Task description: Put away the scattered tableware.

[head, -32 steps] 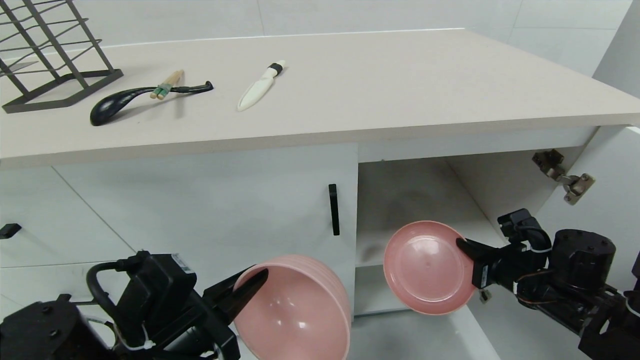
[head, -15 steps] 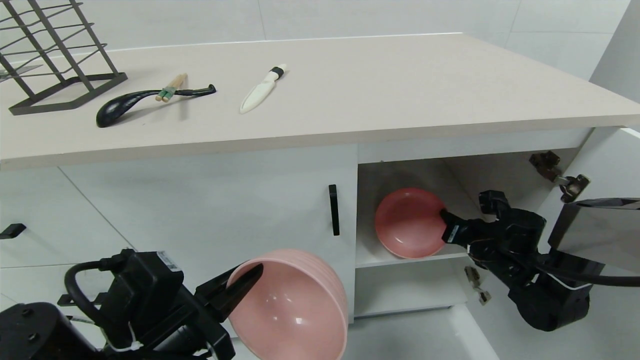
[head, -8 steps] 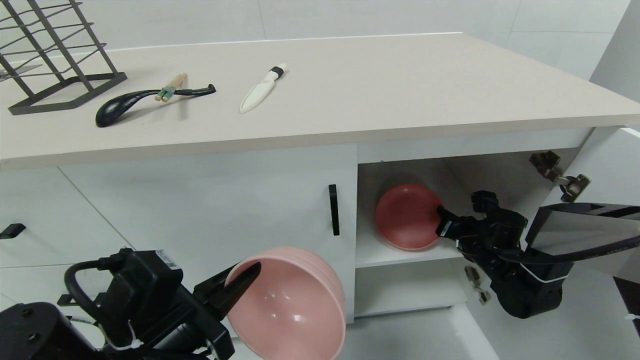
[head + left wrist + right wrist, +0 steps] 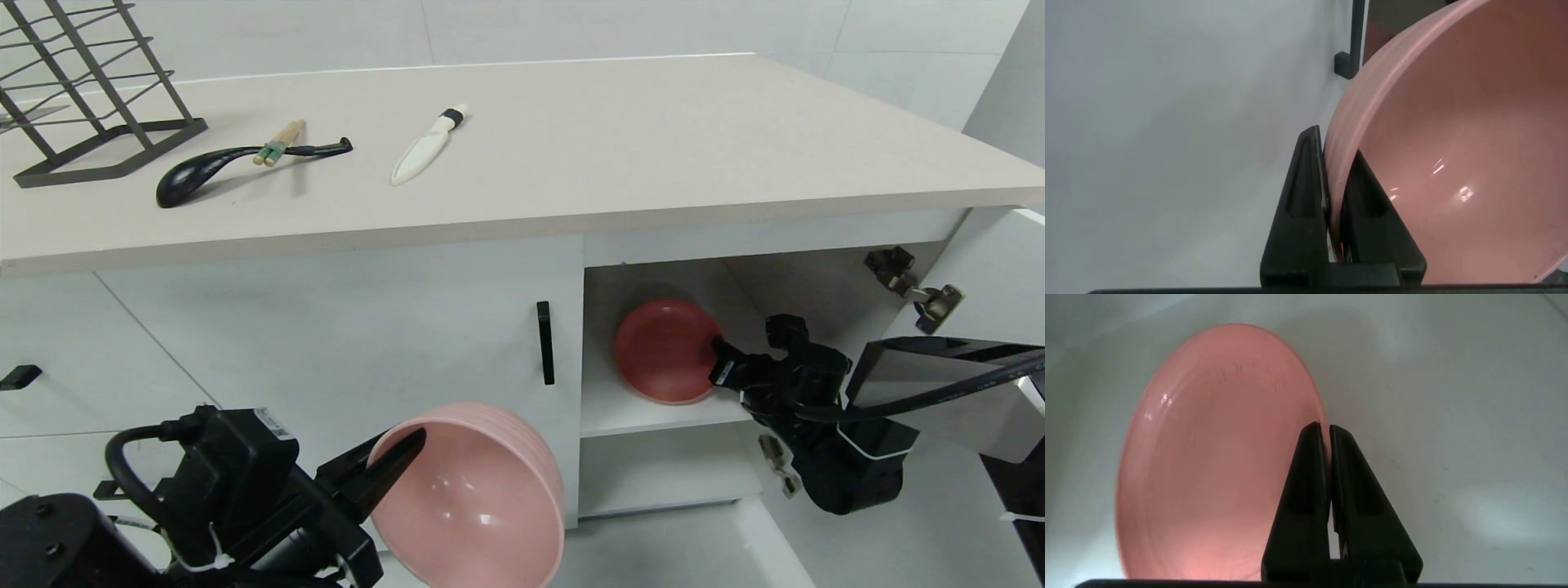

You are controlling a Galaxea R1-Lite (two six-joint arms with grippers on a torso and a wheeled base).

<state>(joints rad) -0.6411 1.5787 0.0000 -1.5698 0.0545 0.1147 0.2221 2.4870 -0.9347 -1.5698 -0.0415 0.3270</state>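
The broad counter [image 4: 694, 139] takes up the upper half of the head view. Under it, centre right, the cabinet [image 4: 661, 282] stands open, its open door [image 4: 1000, 269] swung out at the right edge. Low in the frame, left of centre, the pink bowl [image 4: 482, 506] hangs on its side in front of the closed door [image 4: 367, 327]. The left gripper [image 4: 412, 445] pinches only its rim, one finger inside and one outside. That looks the chanciest hold to me: a bowl that size hung from a thin bite of rim could swivel or slide out if the arm jolts, and I'd guess it would fall to the floor. Inside the cabinet the pink plate [image 4: 665, 351] stands nearly upright over the shelf [image 4: 653, 416], with the right gripper [image 4: 718, 361] pressed together on its edge. I cannot tell whether its lower edge touches the shelf. Let go at that tilt, it might roll, tip forward off the shelf lip or clatter flat; pushed further in, it could knock the back wall. The arm is also near the hinge [image 4: 914, 290] and could catch it coming out. In the upper left, beside the rack [image 4: 90, 98], lie the ladle [image 4: 204, 170], knife [image 4: 429, 147] and chopsticks [image 4: 277, 143]. The chopsticks seem to rest across the ladle's handle, so lifting one may drag the other.
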